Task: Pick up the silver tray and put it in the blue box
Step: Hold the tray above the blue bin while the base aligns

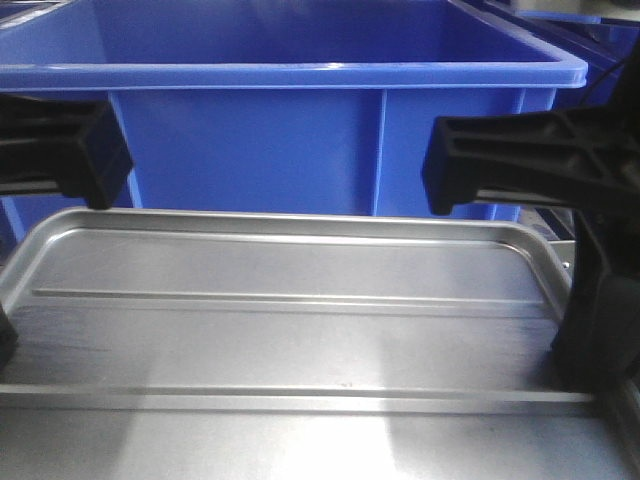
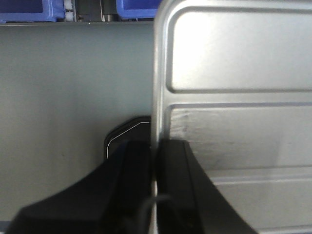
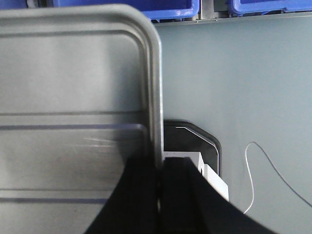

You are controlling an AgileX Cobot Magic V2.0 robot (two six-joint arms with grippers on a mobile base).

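Observation:
The silver tray (image 1: 300, 340) fills the lower half of the front view, lying level with its two long ribs running left to right. It hangs just in front of the blue box (image 1: 300, 70), below the box's thick rim. My left gripper (image 2: 155, 144) is shut on the tray's left rim, one finger outside and one inside the edge. My right gripper (image 3: 160, 165) is shut on the right rim in the same way. In the front view the right gripper (image 1: 585, 340) stands at the tray's right edge, and the left arm's black body (image 1: 60, 150) is at the left.
Narrower blue bins (image 2: 29, 9) (image 3: 170, 7) stand at the far edge of a grey surface (image 2: 73, 87) below the tray. A dark rounded plate (image 3: 195, 136), a white block (image 3: 214, 178) and a thin white cable (image 3: 253, 185) lie under the right side.

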